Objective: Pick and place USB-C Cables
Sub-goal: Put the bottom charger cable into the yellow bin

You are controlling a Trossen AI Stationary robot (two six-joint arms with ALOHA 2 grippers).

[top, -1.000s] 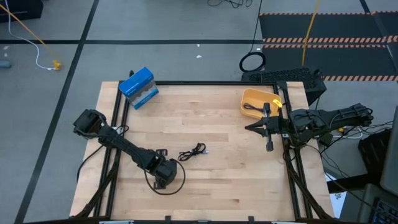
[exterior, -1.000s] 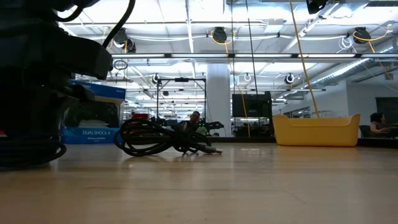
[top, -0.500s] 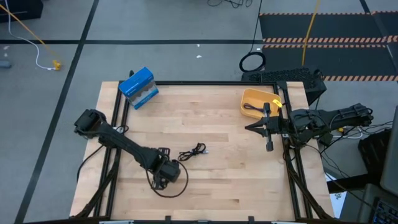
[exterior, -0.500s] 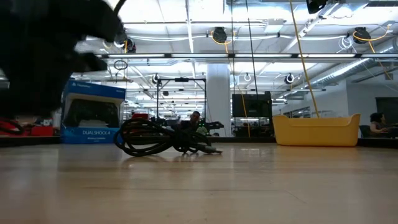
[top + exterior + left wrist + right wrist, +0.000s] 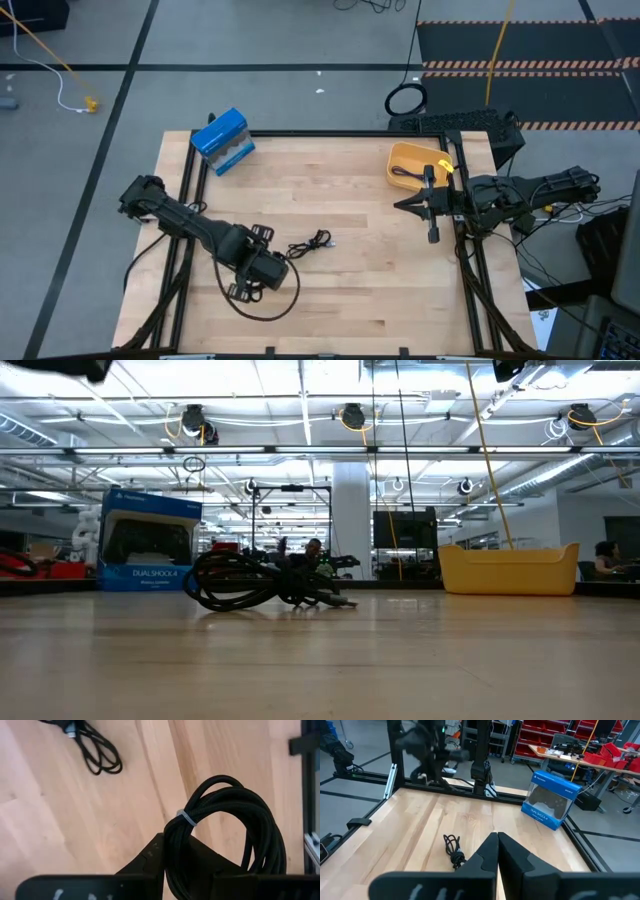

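1. The left gripper (image 5: 262, 270) is clenched on a coiled black cable (image 5: 227, 827); in the left wrist view the coil sits between the two dark fingers (image 5: 150, 860), bound by a small pale tie, and a loop of it hangs below the gripper in the high view (image 5: 262, 305).
2. A second black cable (image 5: 310, 243) lies flat on the table (image 5: 360, 290), just beside the left gripper on the side toward the yellow bin (image 5: 412, 164) — not touching it. In the left wrist view this cable (image 5: 95, 750) shows as a few thin, loose loops with a grey plug end.
3. A third cable (image 5: 405, 175), thin and dark, lies inside the yellow bin; its colour cannot be told apart from black here.
4. The right gripper (image 5: 431, 203) hovers at the bin's near edge, well apart from the loose cable on the table. In the right wrist view its fingers (image 5: 496, 851) meet at the tips — closed, with nothing between them.
5. Materials: the table is pale wood in long planks with a black metal frame around it; the bin is smooth yellow plastic, rounded and open on top; the held cable has a braided, matt surface.
6. A blue game-controller box (image 5: 222, 141) stands at the table corner far from the bin, across the table's width.
7. Count — three cables: one held, one on the table, one in the bin; one bin; one blue box; two arms.
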